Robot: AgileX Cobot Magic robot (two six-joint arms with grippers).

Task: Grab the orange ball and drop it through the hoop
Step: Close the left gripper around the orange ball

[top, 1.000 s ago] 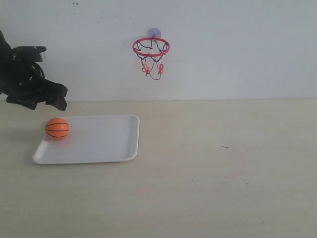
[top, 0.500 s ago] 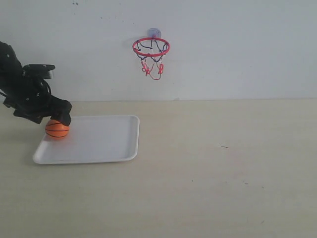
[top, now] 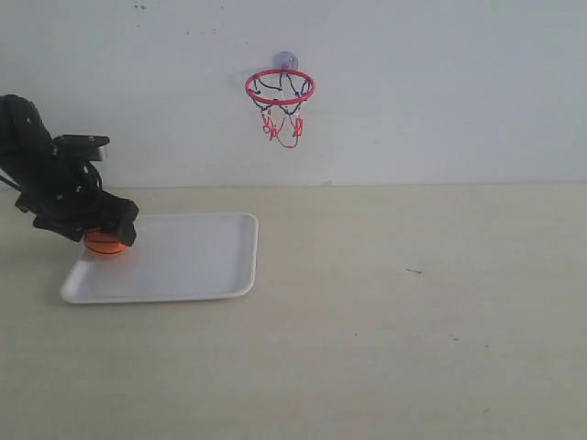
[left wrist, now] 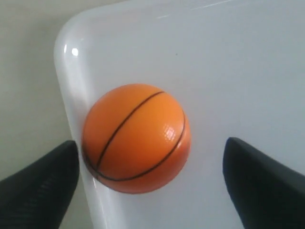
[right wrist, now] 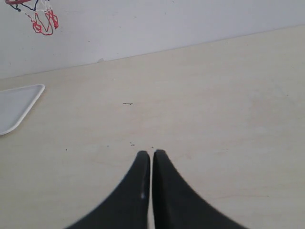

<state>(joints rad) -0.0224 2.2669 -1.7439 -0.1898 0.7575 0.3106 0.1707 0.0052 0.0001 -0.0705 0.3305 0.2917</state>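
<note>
The orange ball [left wrist: 137, 137] with black seams lies in a corner of the white tray [top: 183, 261], half hidden in the exterior view [top: 105, 245] behind my left gripper [top: 108, 231]. That left gripper [left wrist: 151, 164] is open and straddles the ball; one finger [left wrist: 45, 179] nearly touches it, the other finger [left wrist: 262, 179] stands apart. The hoop [top: 280, 87], with its red rim, dangling net and bluish suction cup, hangs on the back wall. My right gripper [right wrist: 151, 155] is shut and empty above bare table; the exterior view does not show it.
The tray's raised rim [left wrist: 66, 102] runs close beside the ball. The pale tabletop [top: 413, 312] stretches to the right of the tray. In the right wrist view the net [right wrist: 40, 19] and a tray corner [right wrist: 19, 105] show.
My left arm has come down and to the right, from above and left of the tray onto the ball, which now sits between its open fingers. The ball has not moved.
</note>
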